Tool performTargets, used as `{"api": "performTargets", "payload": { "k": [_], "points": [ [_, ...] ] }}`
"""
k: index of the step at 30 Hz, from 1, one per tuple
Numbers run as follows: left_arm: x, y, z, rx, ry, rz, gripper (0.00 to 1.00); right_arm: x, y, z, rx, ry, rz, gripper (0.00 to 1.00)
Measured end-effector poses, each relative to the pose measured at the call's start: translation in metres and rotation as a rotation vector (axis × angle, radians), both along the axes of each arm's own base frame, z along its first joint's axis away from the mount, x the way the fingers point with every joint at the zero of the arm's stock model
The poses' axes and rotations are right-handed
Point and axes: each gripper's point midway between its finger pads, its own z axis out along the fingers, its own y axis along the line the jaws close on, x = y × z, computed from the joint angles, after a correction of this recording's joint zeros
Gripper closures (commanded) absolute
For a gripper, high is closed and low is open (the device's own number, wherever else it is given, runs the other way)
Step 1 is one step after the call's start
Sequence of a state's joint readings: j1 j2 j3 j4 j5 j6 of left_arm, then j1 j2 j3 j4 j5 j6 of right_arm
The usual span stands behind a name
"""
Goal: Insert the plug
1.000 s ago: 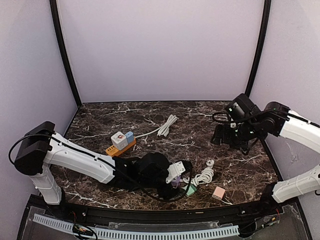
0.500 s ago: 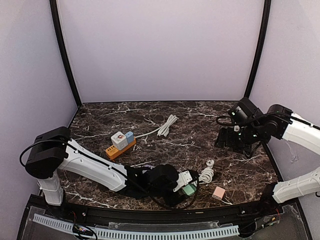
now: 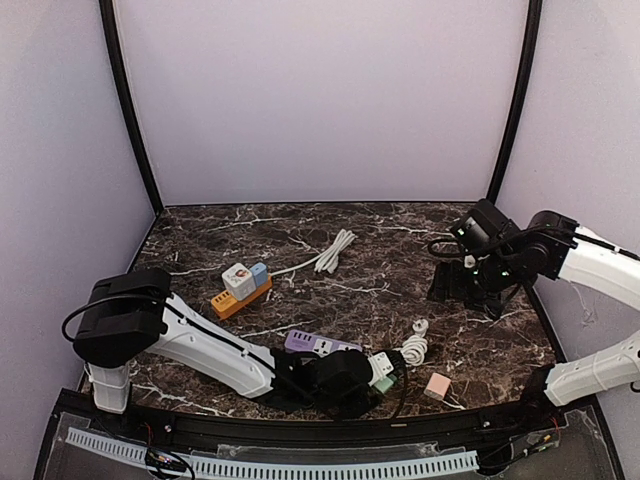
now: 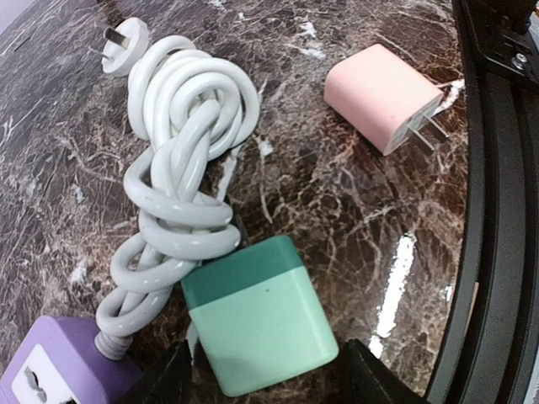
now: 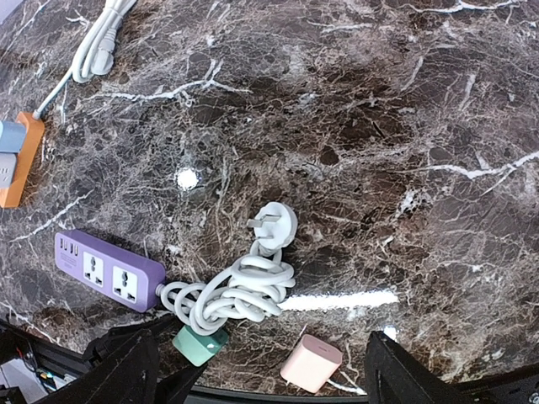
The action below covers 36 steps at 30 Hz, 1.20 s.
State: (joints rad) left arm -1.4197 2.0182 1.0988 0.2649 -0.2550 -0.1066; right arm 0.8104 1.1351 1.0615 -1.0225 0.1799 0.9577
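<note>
Nothing inserted yet.
The mint-green cube plug (image 4: 257, 324) is straddled by the left pincer (image 4: 268, 374), unclenched; the right pincer (image 5: 261, 353) is held released.

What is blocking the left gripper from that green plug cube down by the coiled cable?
Nothing visible. The green plug cube sits between the open fingers of the left gripper. The coiled white cable lies close by the cube's far corner, outside the fingers, and runs into the purple power strip beside it.

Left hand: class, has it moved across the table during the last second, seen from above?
Yes. The left hand has shifted right and slightly toward the arms' bases, ending closer to the pink charger.
</note>
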Motion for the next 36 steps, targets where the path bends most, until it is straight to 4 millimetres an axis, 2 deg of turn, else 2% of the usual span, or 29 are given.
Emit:
{"api": "performTargets", "payload": {
  "k": [8,12,16,22,30,36],
  "points": [
    [0.011,-0.003,-0.002,0.000,-0.038,0.054,0.37,-0.001,0.001,0.000,0.001,0.003,0.012,0.17],
    [0.015,-0.010,-0.003,-0.013,-0.046,0.072,0.42,-0.002,0.001,-0.002,-0.003,0.008,0.018,0.17],
    [0.020,-0.015,-0.003,-0.024,-0.056,0.096,0.58,-0.003,0.001,-0.004,-0.005,0.015,0.027,0.16],
    [0.023,-0.016,-0.001,-0.019,-0.075,0.102,0.77,-0.004,0.001,-0.004,-0.011,0.014,0.038,0.16],
    [0.019,-0.013,-0.001,-0.004,-0.083,0.067,0.90,-0.001,0.000,-0.007,-0.033,0.015,0.039,0.16],
    [0.012,0.005,0.013,0.026,-0.087,0.018,0.96,0.000,-0.001,-0.007,-0.039,0.006,0.037,0.15]
  ]
}}
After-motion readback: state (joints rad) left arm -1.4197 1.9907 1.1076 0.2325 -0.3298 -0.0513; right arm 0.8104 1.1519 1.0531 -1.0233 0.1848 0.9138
